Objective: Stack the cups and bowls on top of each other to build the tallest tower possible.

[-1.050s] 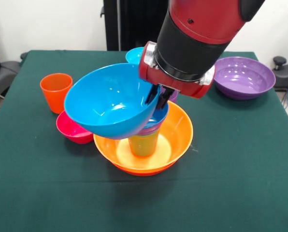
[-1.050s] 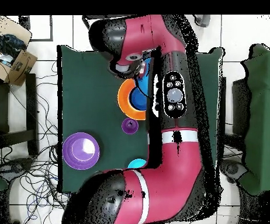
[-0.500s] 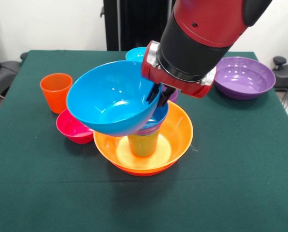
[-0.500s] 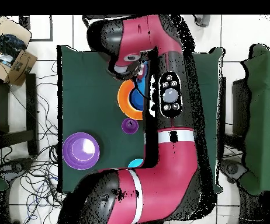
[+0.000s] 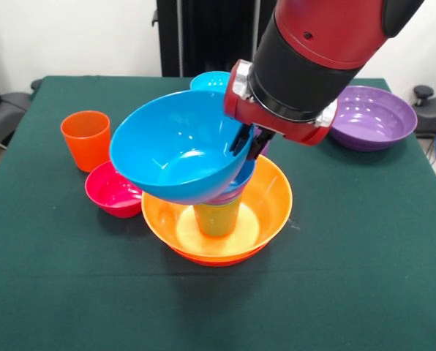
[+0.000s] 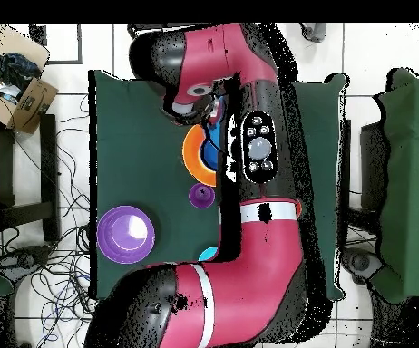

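My gripper is shut on the right rim of the large sky-blue bowl. It holds the bowl tilted in the air, just above and left of the stack. The stack is a yellow-orange bowl resting in an orange-red bowl. A lime green cup stands in its middle with a small blue bowl on top. An orange cup and a small magenta bowl sit to the left. In the overhead view the arm hides the gripper; the yellow-orange bowl shows beside it.
A large purple bowl sits at the back right, also seen as the purple bowl from above. A small cyan bowl is behind the held bowl. A purple cup stands between the stack and the purple bowl.
The gripper and the sky-blue bowl have shifted a little to the right and slightly up in the front view. The stack and the other pieces have not moved.
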